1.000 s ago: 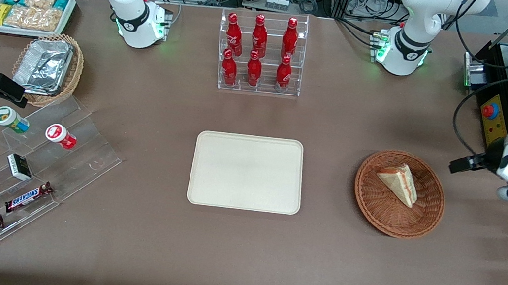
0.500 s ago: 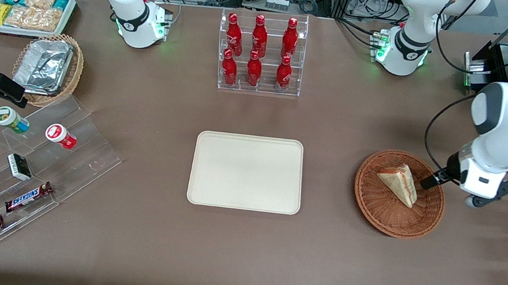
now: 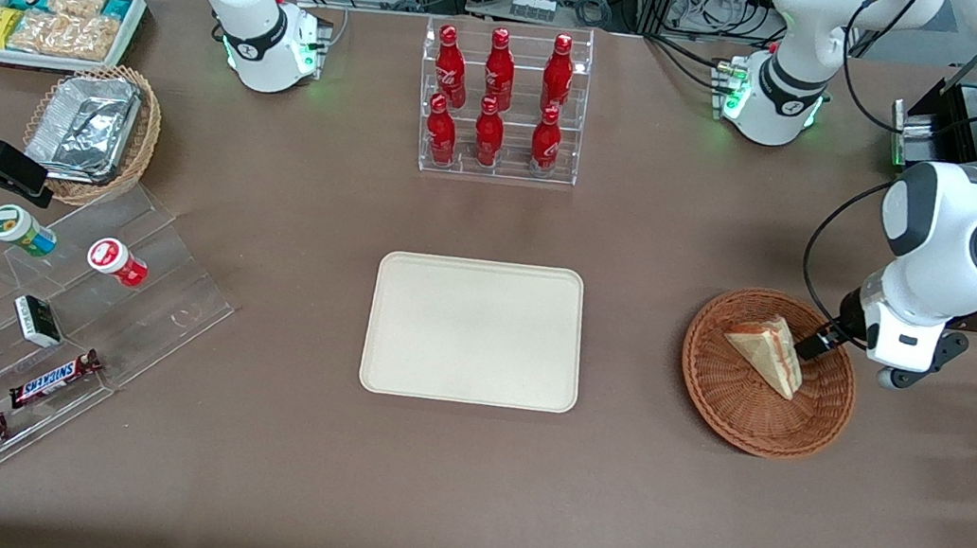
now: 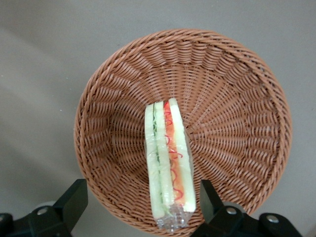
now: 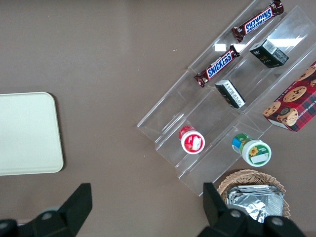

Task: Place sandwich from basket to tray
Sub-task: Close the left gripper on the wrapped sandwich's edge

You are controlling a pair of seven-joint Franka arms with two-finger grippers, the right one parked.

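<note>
Gripper (image 4: pixel 140 207) fingers spread wide, I hover above the basket (image 4: pixel 98 123) with nothing in the grasp. One dark finger (image 4: pixel 73 197) stands clear of the sandwich (image 4: pixel 168 163) on one flank; the other sits just beside its wrapped edge on the other flank, so the wedge lies between the jaws but a little off centre. From the front, the gripper (image 3: pixel 813 346) hangs over the basket's (image 3: pixel 736 414) rim on the working arm's end, close by the sandwich's (image 3: pixel 769 352) filling edge.

Sandwich on its side in the reddish-brown wicker, red, white and green layers turned up toward my wrist camera, clear film glinting at its blunt end. It rests inside the basket, leaning toward the wall nearest my tool.

Tray (image 3: pixel 476 330), cream and bare, lies at mid-table, well apart from the basket toward the parked arm's end. A rack of red bottles (image 3: pixel 498 103) stands farther from the front camera than the tray.

By my reading, this is the approach, grasp not yet made. Next I need to centre over the wedge, descend until the pads bracket the bread faces, then close gently; soft bread and slippery wrap argue for a light squeeze. The lift must clear the basket wall before I carry across to the tray.
</note>
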